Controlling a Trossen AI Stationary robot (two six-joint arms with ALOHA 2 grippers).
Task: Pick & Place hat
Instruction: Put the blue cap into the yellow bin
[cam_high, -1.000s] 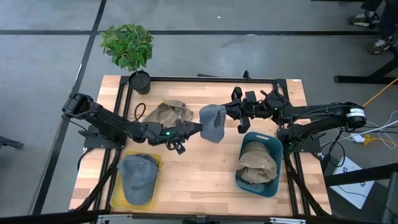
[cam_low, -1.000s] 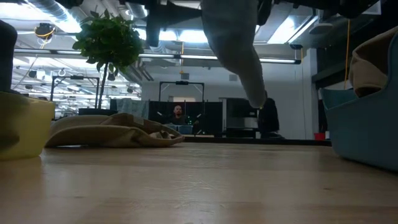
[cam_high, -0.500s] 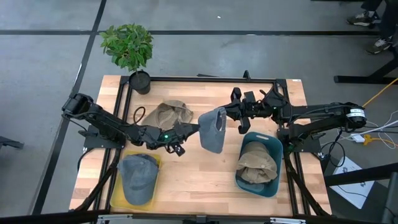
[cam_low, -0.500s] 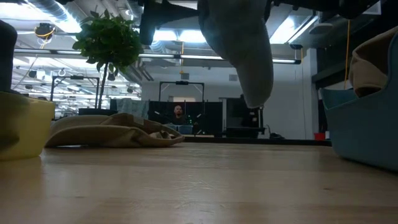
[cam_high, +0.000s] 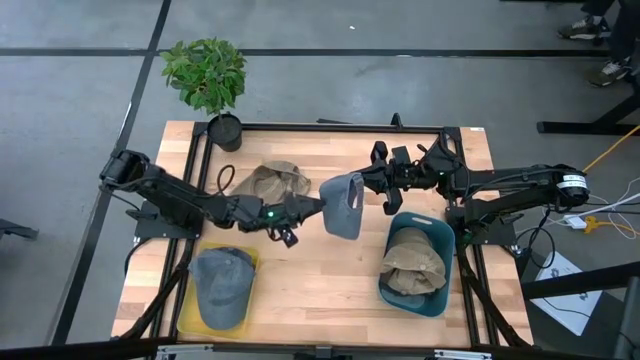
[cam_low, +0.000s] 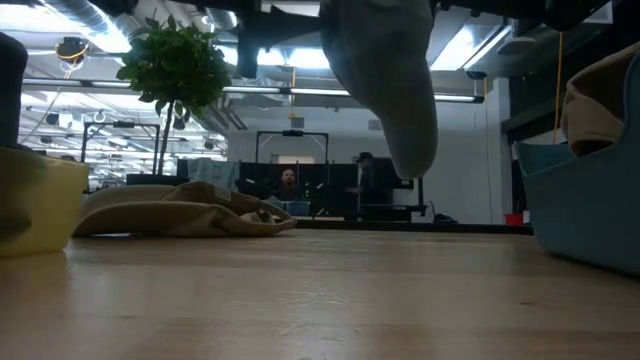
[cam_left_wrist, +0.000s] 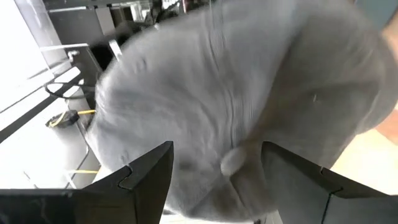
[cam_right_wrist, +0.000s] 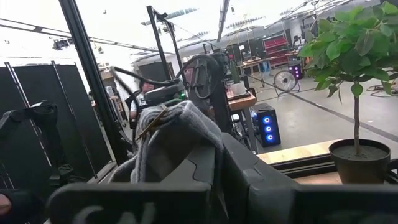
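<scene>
While the grey hat (cam_high: 344, 205) is hanging above the middle of the tabletop (cam_high: 320, 275), the right tool (cam_high: 366, 181) is pinching its edge with closed fingers. Facing it, the left tool (cam_high: 318, 207) is gaping wide, apparently just short of the cloth.

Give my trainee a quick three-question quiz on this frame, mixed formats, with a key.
1. True or false: the grey hat rests flat on the table.
2. Which gripper is clamped on the grey hat? A) left gripper B) right gripper
3. Fill in: a tan hat lies in the ____ bin; another grey hat lies in the yellow bin.

Key:
1. False; it hangs in the air between the two grippers.
2. B; the left gripper's fingers stand open at the hat.
3. Blue.
</scene>
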